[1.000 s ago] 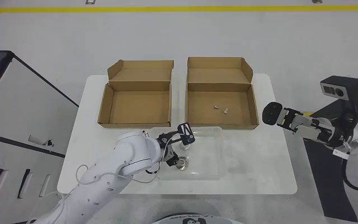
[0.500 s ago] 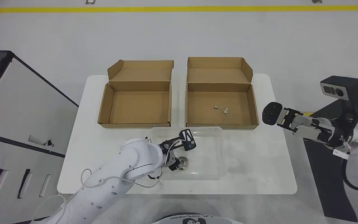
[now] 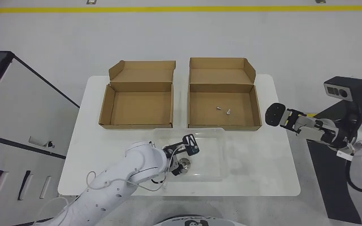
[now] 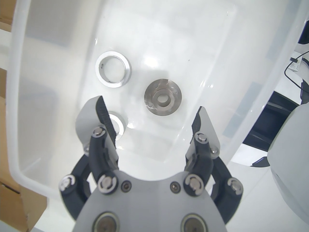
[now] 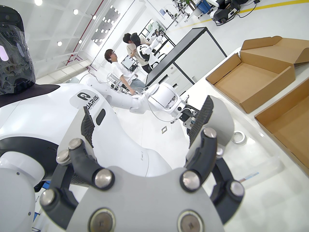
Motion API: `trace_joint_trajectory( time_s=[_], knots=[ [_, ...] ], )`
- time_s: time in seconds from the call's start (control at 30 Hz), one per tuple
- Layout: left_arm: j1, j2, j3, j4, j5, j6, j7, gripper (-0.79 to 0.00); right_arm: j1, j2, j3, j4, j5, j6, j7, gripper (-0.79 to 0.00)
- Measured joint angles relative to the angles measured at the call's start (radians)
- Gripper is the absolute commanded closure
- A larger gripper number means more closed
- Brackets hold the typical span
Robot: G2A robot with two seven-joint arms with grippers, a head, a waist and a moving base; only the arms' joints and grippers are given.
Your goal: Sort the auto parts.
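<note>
Item one: a white desk (image 3: 266,164) carries two open brown cardboard boxes along its far side and a clear plastic bin (image 3: 212,164) on its near side, roughly central.

Item two: the left cardboard box (image 3: 138,107) shows a bare floor. The right cardboard box (image 3: 203,107) holds two small silver fasteners (image 3: 218,107), lying near each other around the middle of its floor; their exact type is too small to tell.

Item three: the left gripper (image 3: 189,144) hangs over the left part of the bin. In the left wrist view, the left gripper (image 4: 150,106) has its fingers spread wide with nothing between them.

Item four: on the bin floor (image 4: 169,13) lies a dull grey round metal flange with a centre hole (image 4: 163,100), flat and in line with the gap between the fingers. The flange (image 3: 184,165) sits just to the right of the gripper's fingers in the top view. A bright silver metal ring (image 4: 113,69) rests close beside it, not touching. What appears to be a second silver ring (image 4: 118,124) is partly hidden behind one finger.

Item five: the right gripper (image 3: 275,114) is over the right edge of the desk, level with the right box and well apart from the bin. Its own view shows the right gripper (image 5: 147,106) spread apart and empty.
</note>
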Motion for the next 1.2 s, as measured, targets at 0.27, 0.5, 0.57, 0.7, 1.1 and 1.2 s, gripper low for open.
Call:
trace_joint_trajectory(
  time_s=[0.27, 0.5, 0.57, 0.7, 1.1, 1.2],
  knots=[
    [-0.007, 0.0, 0.009, 0.016, -0.009, 0.007, 0.004, -0.668, 0.0, 0.0, 0.0, 0.0, 0.0, 0.0, 0.0, -0.785],
    [-0.01, -0.001, 0.014, 0.032, -0.02, 0.013, 0.018, -0.69, 0.0, 0.0, 0.0, 0.0, 0.0, 0.0, 0.0, -0.785],
    [-0.01, -0.001, 0.018, 0.037, -0.024, 0.015, 0.023, -0.677, 0.0, 0.0, 0.0, 0.0, 0.0, 0.0, 0.0, -0.785],
    [-0.016, -0.005, 0.028, 0.05, -0.035, 0.021, 0.044, -0.659, 0.0, 0.0, 0.0, 0.0, 0.0, 0.0, 0.0, -0.785],
    [-0.04, -0.014, 0.054, 0.084, -0.061, 0.037, 0.071, -0.785, 0.0, 0.0, 0.0, 0.0, 0.0, 0.0, 0.0, -0.785],
    [-0.04, -0.014, 0.054, 0.084, -0.061, 0.037, 0.07, -0.785, 0.0, 0.0, 0.0, 0.0, 0.0, 0.0, 0.0, -0.785]
  ],
)
